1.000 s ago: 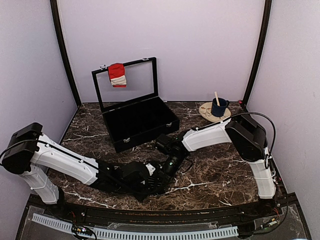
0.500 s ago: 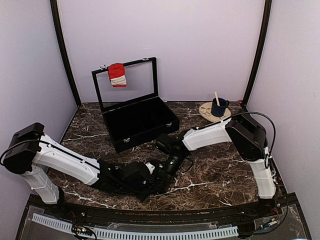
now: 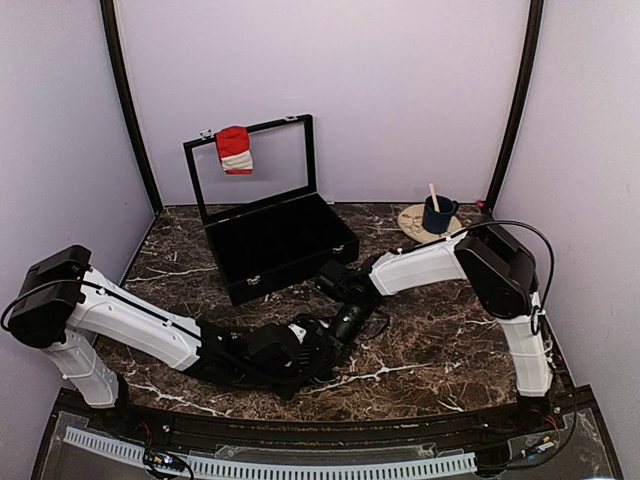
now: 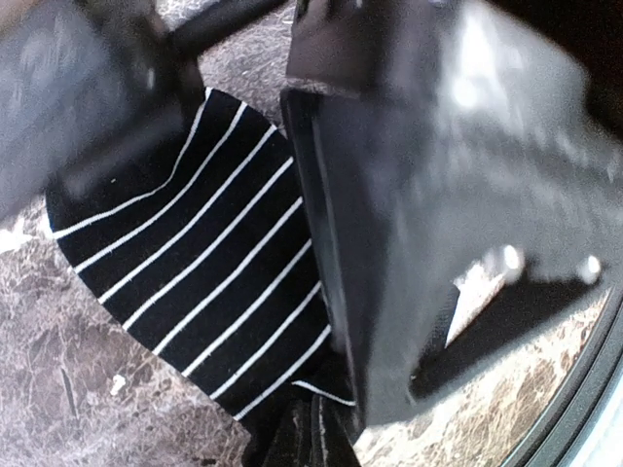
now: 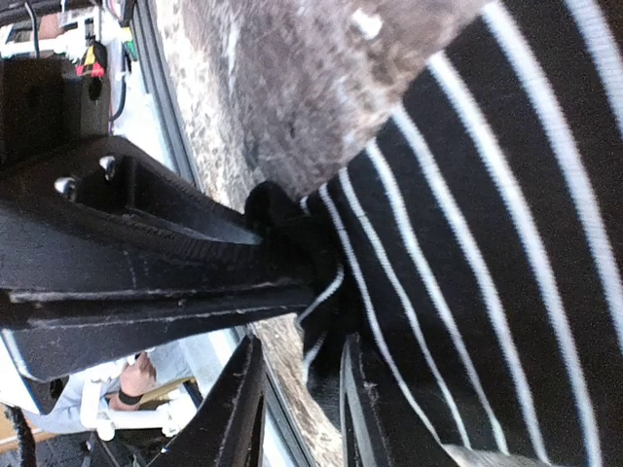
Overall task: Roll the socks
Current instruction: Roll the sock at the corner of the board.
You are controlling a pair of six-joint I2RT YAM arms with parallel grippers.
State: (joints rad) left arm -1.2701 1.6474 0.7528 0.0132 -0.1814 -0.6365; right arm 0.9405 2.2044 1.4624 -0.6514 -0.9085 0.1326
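A black striped sock (image 4: 195, 272) lay flat on the brown marbled worktop (image 3: 450, 330), close to the near edge and about midway along it, with both arms stretched low over it. The top view showed almost nothing of it beneath them. The left gripper (image 4: 302, 443) was clenched on the sock's edge. In the right wrist view its ridged black fingers (image 5: 195, 263) were pressed together on a bunched corner of the fabric, and thin white stripes ran away from that pinch across the dark cloth. The right gripper (image 5: 297, 409) came in from the right side and hung just above the same corner, its two fingers standing apart with a narrow gap between them. A fold of the sock lay right at that gap, but whether it touched either finger could not be told. In the left wrist view the bulky dark body of the right gripper covered the right side of the sock. A red sock (image 3: 235, 150) with a white band hung over the top edge of the raised lid of a black case (image 3: 275, 245). The case stood open towards the far left corner of the worktop, well apart from both grippers. In the far right corner a blue mug (image 3: 437, 215) sat on a round pale plate (image 3: 412, 222), with a light stick (image 3: 434, 195) standing up out of the mug.
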